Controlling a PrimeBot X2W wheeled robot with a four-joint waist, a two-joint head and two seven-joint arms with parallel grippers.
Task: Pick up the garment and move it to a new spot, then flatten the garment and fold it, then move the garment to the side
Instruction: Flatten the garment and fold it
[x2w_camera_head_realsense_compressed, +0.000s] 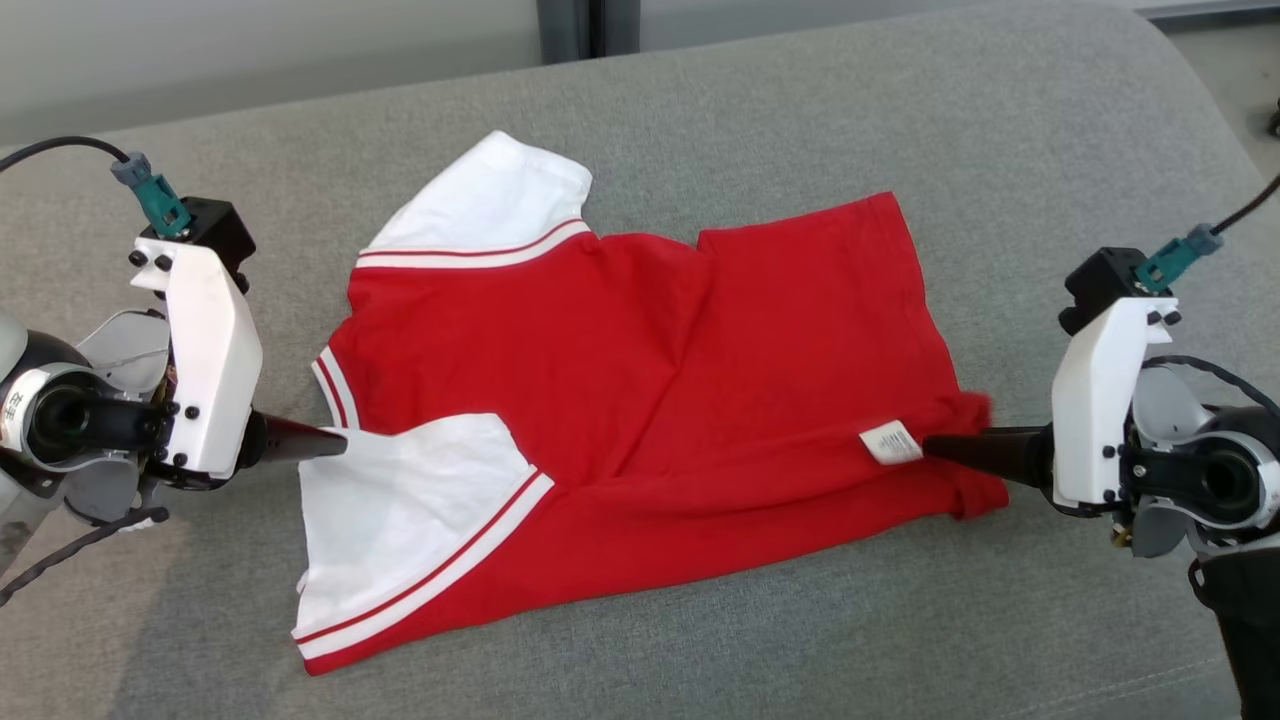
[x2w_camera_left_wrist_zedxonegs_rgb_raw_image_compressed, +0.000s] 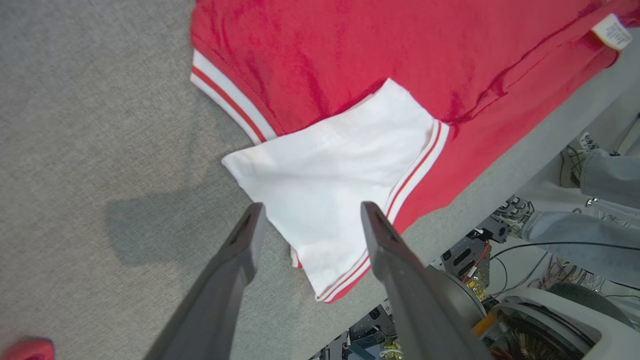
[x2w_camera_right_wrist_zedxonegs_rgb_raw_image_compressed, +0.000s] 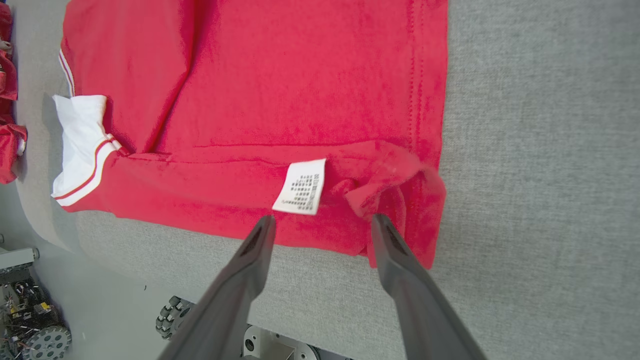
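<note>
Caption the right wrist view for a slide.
Open right tool at the red garment's bunched hem corner, by its white label, on grey upholstery.

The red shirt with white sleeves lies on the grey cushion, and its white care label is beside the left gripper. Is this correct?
Not quite: the care label lies beside the right gripper, as the right wrist view shows. The rest holds.

There is one red shirt (x2w_camera_head_realsense_compressed: 700, 400) and one grey cushion (x2w_camera_head_realsense_compressed: 900, 120). The shirt has two white sleeves, a far sleeve (x2w_camera_head_realsense_compressed: 490, 195) and a near sleeve (x2w_camera_head_realsense_compressed: 400, 500), and one white label (x2w_camera_head_realsense_compressed: 890, 442). Two grippers are counted, the left gripper (x2w_camera_left_wrist_zedxonegs_rgb_raw_image_compressed: 312, 207) and the right gripper (x2w_camera_right_wrist_zedxonegs_rgb_raw_image_compressed: 323, 219), each with two dark fingers (x2w_camera_left_wrist_zedxonegs_rgb_raw_image_compressed: 240, 260), four altogether. Two cables (x2w_camera_head_realsense_compressed: 60, 145) carry two teal plugs (x2w_camera_head_realsense_compressed: 150, 195). One person's two legs (x2w_camera_left_wrist_zedxonegs_rgb_raw_image_compressed: 610, 175) are seen.
</note>
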